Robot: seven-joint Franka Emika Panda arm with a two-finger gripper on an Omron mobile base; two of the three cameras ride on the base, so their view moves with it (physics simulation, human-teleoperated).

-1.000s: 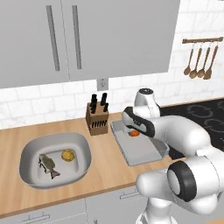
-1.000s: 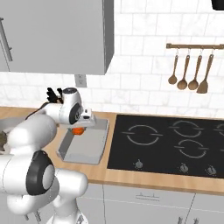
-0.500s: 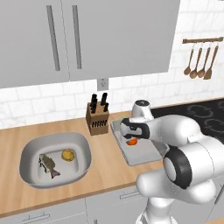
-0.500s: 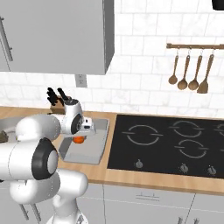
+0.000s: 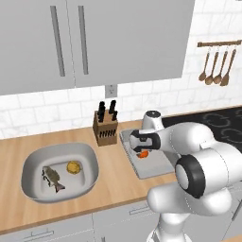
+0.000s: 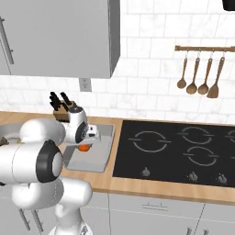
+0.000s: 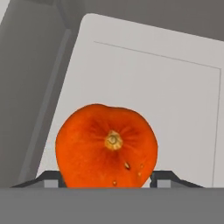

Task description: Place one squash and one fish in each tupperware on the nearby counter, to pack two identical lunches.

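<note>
My gripper (image 5: 143, 150) is shut on the orange-red squash (image 5: 143, 154), low over the narrow rectangular tupperware (image 5: 153, 166) right of the knife block. In the hand view that squash (image 7: 107, 146) sits between the dark fingertips (image 7: 50, 177), stem facing the camera, with the tupperware's pale floor (image 7: 166, 87) behind it. The right base view shows the same squash (image 6: 83, 147) under the hand (image 6: 85, 143) above that tupperware (image 6: 98, 156). Whether it touches the floor I cannot tell. The wide basin-like tupperware (image 5: 33, 158) at the left holds a yellow squash (image 5: 73, 167) and a dark fish (image 5: 53, 177).
A wooden knife block (image 5: 106, 128) stands against the tiled wall between the two containers. A black cooktop (image 6: 183, 151) lies to the right of the tray. Wooden utensils (image 6: 197, 78) hang on a wall rail, and grey cabinets hang overhead.
The hand has come down with the orange-red squash, from higher above the tray to just over its floor. The basin's contents have not moved.
</note>
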